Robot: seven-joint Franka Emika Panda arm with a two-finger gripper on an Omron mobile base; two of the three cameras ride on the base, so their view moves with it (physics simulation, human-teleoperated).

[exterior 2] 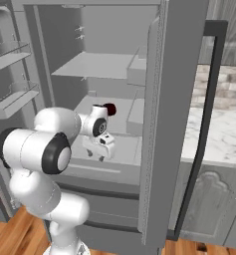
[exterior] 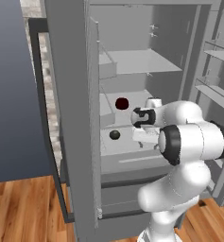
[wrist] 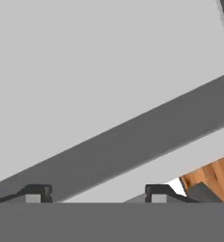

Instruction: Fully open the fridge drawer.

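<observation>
Gripper poised behind the drawer front

Gripper (exterior 2: 100, 155) hangs released, fingertips (wrist: 35, 193) spread, down inside the fridge drawer (exterior 2: 97, 172) low in the open fridge (exterior 2: 172, 74). Best pull straight outward, avoiding the dark balls (exterior: 122, 103).

Open grey fridge door (exterior: 78, 118) walls the left side; dark red round fruit (exterior: 122, 103) occupies a shelf and small dark green ball (exterior: 115, 134) lies in the drawer behind the white arm (exterior: 189, 142).
</observation>
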